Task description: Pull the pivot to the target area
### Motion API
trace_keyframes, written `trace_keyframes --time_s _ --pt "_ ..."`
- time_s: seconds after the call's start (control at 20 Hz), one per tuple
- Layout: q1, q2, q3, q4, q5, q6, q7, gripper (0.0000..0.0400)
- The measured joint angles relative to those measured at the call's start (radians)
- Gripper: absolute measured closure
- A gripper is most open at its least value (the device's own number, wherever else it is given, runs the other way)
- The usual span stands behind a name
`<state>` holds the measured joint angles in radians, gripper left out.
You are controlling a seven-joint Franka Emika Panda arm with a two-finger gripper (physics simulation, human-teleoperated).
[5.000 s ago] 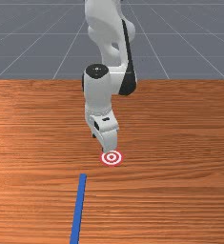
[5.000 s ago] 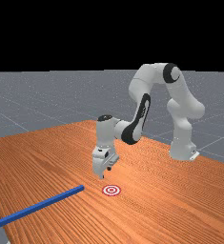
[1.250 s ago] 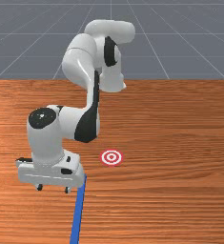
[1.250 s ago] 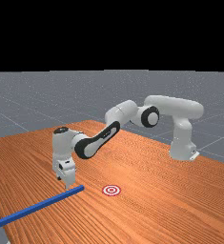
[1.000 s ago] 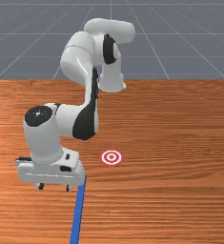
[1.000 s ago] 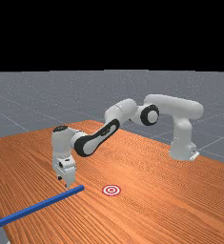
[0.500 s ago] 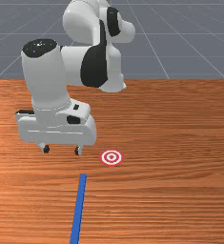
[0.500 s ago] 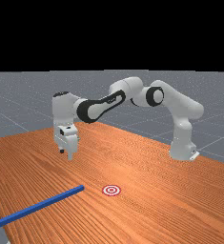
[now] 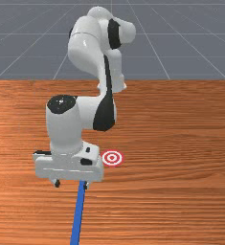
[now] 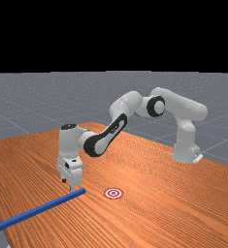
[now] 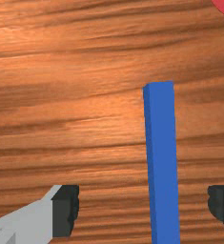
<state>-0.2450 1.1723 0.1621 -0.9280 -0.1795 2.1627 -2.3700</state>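
In the front view my gripper (image 9: pixel 71 184) hangs over the far end of the blue bar (image 9: pixel 77 220), fingers wide apart. The far view has the gripper (image 10: pixel 68 184) low by the right end of the bar (image 10: pixel 40 209). Seen from the wrist, the bar (image 11: pixel 163 167) runs between the fingertips of the open gripper (image 11: pixel 144 208), closer to one and touching neither. How high the tips are above the wood I cannot tell. The red-and-white target (image 9: pixel 112 158) lies flat beyond the bar's end, toward the front view's right; the target (image 10: pixel 113 193) is right of the bar in the far view.
The orange-brown table (image 9: pixel 181 191) lies under everything. My arm's base (image 10: pixel 186 150) stands at the table's far side, right in the far view. The table's edge (image 10: pixel 0 220) passes beneath the bar's left end there.
Over the last half second my hand has come down and shifted toward the front view's right, bringing the bar's end between the open fingers. Bar and target lie where they were.
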Motion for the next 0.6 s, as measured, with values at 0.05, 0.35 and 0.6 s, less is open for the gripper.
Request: trace_keyframes --time_s 0.05,0.35,0.6 --pt "0.005 0.046 -0.003 0.040 -0.001 0.007 -0.002 0.0000" --pt "0.023 0.178 -0.009 0.215 0.003 -0.060 -0.013 0.0002" --pt "0.023 0.192 -0.005 0.233 0.005 -0.029 -0.030 0.0092"
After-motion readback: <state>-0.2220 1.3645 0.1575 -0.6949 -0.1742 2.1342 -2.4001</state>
